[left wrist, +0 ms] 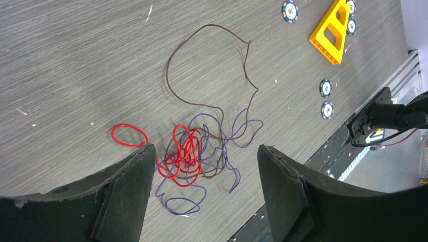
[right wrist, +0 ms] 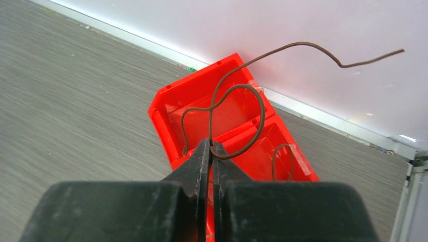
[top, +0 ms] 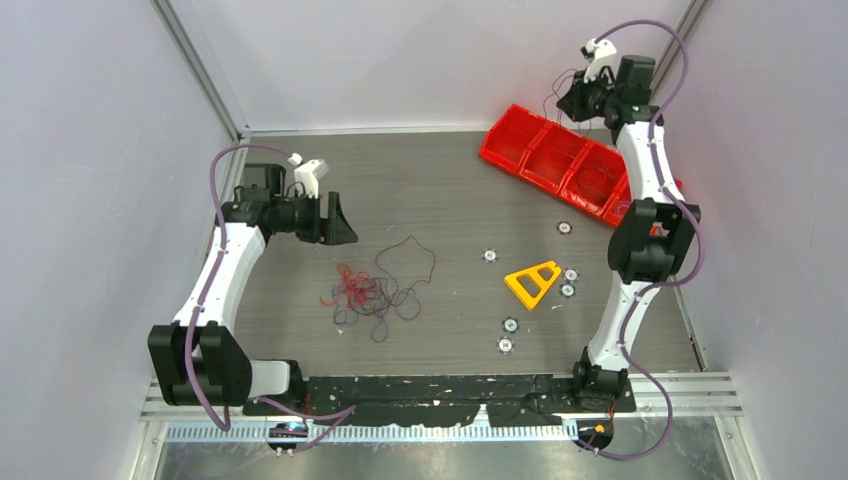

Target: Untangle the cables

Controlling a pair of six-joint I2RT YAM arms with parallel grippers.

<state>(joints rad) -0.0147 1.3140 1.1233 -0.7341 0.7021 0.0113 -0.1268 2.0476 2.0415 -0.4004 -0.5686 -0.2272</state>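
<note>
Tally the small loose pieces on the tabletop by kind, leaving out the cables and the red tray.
Poker chips: 6
Yellow triangle: 1
Total: 7

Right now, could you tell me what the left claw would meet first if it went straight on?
Probably the cables, at their red and purple knot, framed between the left claw's open fingers; depth is unclear.

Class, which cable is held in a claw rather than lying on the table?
The brown cable pinched in the right claw by the red bin; the others lie in a clump.
</note>
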